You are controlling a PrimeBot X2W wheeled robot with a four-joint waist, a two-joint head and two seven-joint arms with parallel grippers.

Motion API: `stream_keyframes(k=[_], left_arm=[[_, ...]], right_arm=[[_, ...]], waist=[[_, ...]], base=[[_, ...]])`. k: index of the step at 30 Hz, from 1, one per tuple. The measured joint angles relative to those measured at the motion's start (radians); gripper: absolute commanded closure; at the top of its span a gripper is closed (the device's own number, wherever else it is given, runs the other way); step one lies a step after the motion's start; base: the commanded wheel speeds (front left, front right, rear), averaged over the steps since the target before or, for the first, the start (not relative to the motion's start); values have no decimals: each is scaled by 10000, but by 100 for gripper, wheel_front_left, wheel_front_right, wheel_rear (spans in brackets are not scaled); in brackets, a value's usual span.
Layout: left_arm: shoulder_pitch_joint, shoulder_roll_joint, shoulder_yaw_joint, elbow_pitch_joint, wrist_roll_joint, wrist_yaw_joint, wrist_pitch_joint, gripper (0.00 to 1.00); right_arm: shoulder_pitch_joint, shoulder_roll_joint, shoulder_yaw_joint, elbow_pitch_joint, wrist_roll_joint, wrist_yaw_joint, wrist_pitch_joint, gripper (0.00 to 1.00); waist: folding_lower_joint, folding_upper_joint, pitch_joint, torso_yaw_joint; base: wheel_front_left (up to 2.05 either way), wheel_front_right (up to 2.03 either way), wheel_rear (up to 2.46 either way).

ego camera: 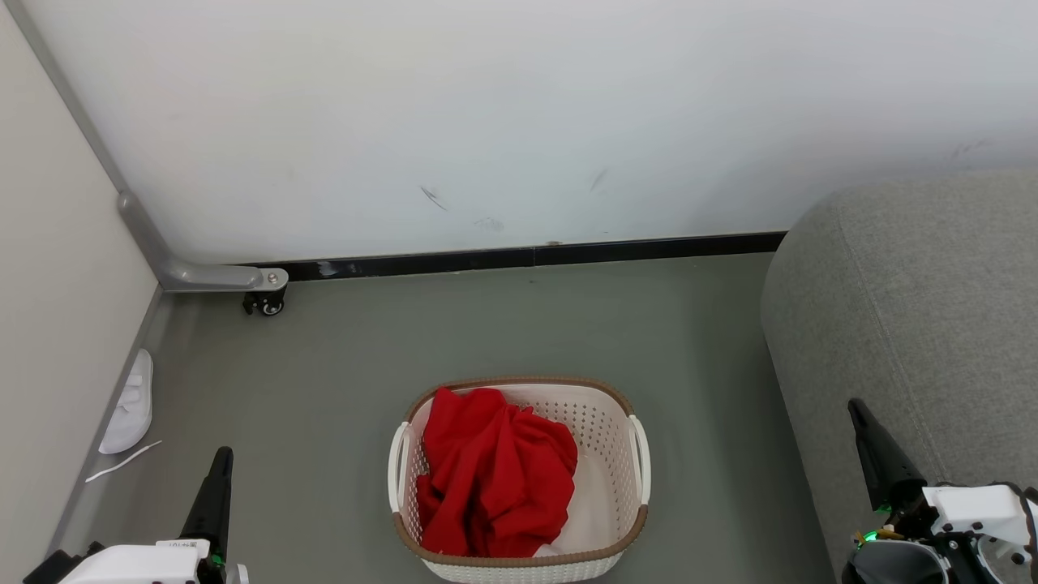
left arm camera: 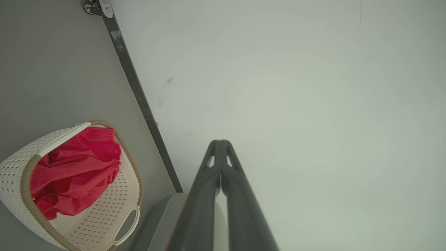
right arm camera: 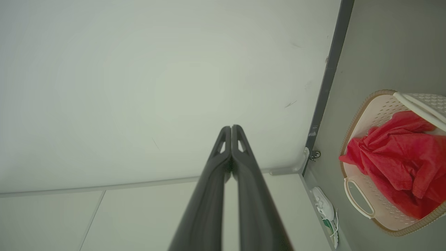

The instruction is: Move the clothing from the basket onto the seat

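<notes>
The cream-white basket (ego camera: 604, 430) with a brown rim stands on the grey floor at the bottom middle of the head view. Bright red clothing (ego camera: 491, 474) fills its left half, with a bit of white cloth (ego camera: 547, 551) at the near rim. The grey sofa seat (ego camera: 916, 324) rises at the right. My left gripper (ego camera: 219, 458) is shut and empty at the lower left, apart from the basket. My right gripper (ego camera: 855, 410) is shut in front of the sofa. The left wrist view has the basket (left arm camera: 14, 181), the clothing (left arm camera: 75, 169) and shut fingertips (left arm camera: 220, 143). The right wrist view has the basket (right arm camera: 362, 115), the clothing (right arm camera: 397, 157) and shut fingertips (right arm camera: 231, 128).
A white wall with a black skirting (ego camera: 519, 258) closes off the far side. A panel on a small caster (ego camera: 266, 302) stands along the left. A white slipper-like object (ego camera: 130, 405) lies on the floor beside it. Grey floor (ego camera: 486, 324) stretches between basket and wall.
</notes>
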State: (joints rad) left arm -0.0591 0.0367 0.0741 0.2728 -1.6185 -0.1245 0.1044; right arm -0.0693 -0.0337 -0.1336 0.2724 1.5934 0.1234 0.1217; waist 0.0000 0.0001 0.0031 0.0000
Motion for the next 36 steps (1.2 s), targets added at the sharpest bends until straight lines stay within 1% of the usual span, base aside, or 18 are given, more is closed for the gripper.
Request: stream_keyframes(k=[32,33,35,36], left_arm=[[0,0,10,0,0,0,0,100],[0,0,10,0,0,0,0,0],[70,-46,-8,107,-2,2,0,0],[258,-157,-42,324,-2,4,0,0]], right_arm=[[1,0,0,0,0,0,0,100],[1,0,0,0,0,0,0,0],[66,44,8,102,-17,-6,2,0],[267,132,38,320,-17,-6,2,0]], waist=[[0,0,0,0],[0,0,0,0],[0,0,0,0],[1,0,0,0]], base=[[0,0,0],[0,0,0],[0,0,0],[0,0,0]])
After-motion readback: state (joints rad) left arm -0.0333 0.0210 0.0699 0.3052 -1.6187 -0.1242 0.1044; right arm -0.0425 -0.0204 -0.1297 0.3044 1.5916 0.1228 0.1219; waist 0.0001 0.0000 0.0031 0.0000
